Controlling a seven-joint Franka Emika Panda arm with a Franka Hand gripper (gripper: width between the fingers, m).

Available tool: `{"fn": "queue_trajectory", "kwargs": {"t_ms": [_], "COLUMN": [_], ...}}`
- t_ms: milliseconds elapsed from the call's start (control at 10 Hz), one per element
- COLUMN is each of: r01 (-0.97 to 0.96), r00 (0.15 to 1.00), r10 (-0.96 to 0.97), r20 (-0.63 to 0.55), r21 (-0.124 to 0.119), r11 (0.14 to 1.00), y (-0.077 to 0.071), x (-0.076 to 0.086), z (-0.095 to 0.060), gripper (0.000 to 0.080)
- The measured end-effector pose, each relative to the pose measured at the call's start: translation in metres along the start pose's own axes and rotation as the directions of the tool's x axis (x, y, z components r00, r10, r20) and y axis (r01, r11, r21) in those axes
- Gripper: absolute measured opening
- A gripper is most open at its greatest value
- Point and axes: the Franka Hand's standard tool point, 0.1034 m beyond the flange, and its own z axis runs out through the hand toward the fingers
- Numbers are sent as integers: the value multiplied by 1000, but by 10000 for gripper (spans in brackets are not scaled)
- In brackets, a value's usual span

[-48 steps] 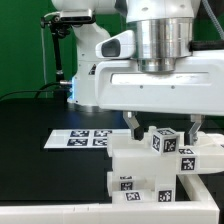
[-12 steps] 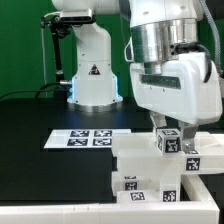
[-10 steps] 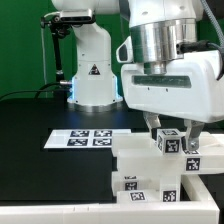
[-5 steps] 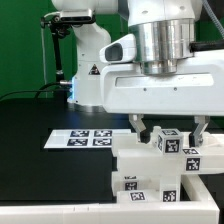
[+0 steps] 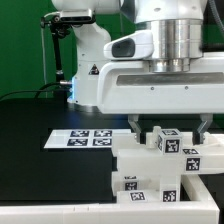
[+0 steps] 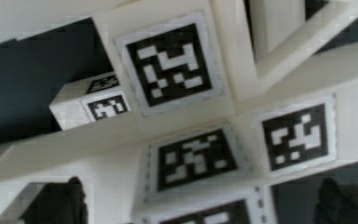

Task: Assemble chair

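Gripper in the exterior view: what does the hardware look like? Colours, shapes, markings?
The gripper has a wide, boxy white body under a ribbed silver metal cylinder. Two thin dark fingers hang from its underside. The robot base behind is white with a black triangular logo; a black cable runs beside it.

text: none legible | robot base [image 5: 92, 70]: triangular warning sign | chair parts [image 5: 160, 160], marker board [image 5: 85, 138]: square tags only

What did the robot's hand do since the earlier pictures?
The tool turned around above the chair pieces: a second ago it faced sideways, and now it faces square-on again, its fingers spread wide on either side of the tagged cube. It has not grabbed anything. The chair pieces and the marker board stayed where they were.
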Motion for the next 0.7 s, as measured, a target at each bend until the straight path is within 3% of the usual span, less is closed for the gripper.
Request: {"fn": "queue_trajectory", "kwargs": {"t_ms": [300, 500, 600, 700], "r01": [112, 111, 109, 90], "r00": [994, 994, 994, 996], "r10": [-112, -111, -109, -90], "r20": [-2, -2, -2, -2], "r21": [-3, -3, -3, -3], "r11": [994, 994, 994, 996], "y": [6, 6, 6, 6], "x": [1, 1, 1, 1], "z": [1, 1, 1, 1], "gripper": [649, 410, 410, 281]}}
